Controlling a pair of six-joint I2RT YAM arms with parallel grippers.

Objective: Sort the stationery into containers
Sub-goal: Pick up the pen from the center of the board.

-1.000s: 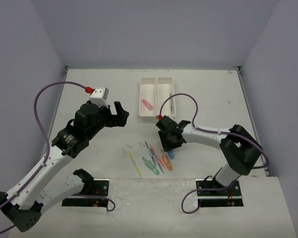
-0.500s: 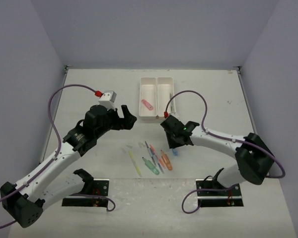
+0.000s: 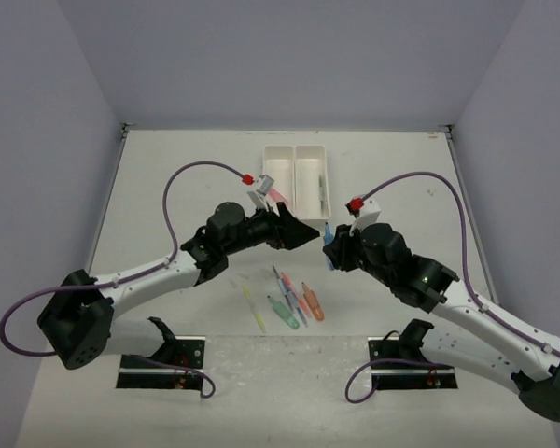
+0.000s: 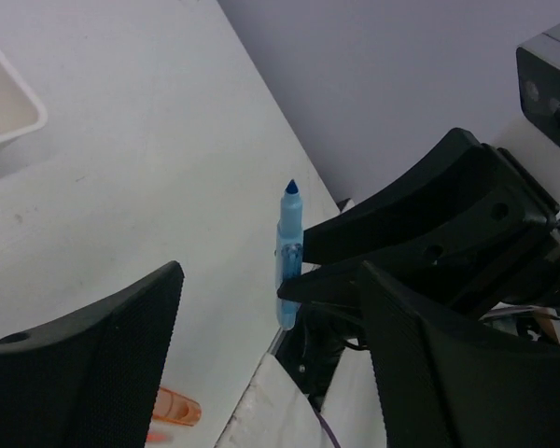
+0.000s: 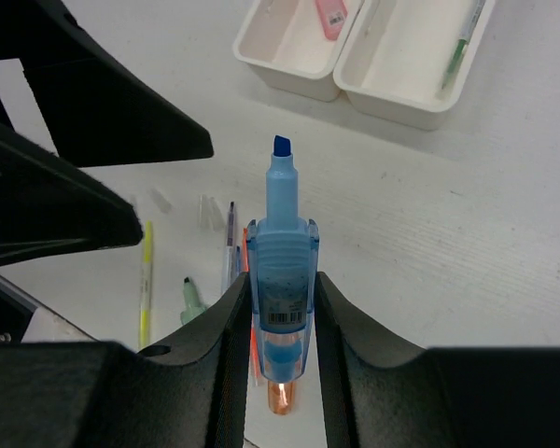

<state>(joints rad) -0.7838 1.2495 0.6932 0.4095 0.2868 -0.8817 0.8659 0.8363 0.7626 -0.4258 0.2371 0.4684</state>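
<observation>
The right pincer (image 5: 282, 313) is clamped on a blue marker (image 5: 282, 271). One finger presses each side of the marker's fat body. The marker has no cap on, and its dark blue tip points toward the white tray (image 3: 264, 173). A small white label with a barcode (image 5: 281, 315) is stuck on the marker. The tiny print on it is too small to read. The marker is held up in the air, just in front of the near end of the tray, toward the tray's right side.

The left pincer (image 3: 305, 234) has its two fingers spread wide apart, with nothing in them. It is also just in front of the near end of the tray, and its tips point at the marker from close by.

The tray has two long boxes side by side. A pink piece (image 5: 331, 17) lies in the left box. A green pen (image 5: 461, 47) lies in the right box.

More things lie on the tabletop (image 3: 187, 177), farther from the near end of the tray than the two pincers. There is a yellow pen (image 3: 253, 309), a green piece (image 3: 283, 314), an orange piece (image 3: 313, 301) and some thin pens (image 3: 285, 283) bunched close together.
</observation>
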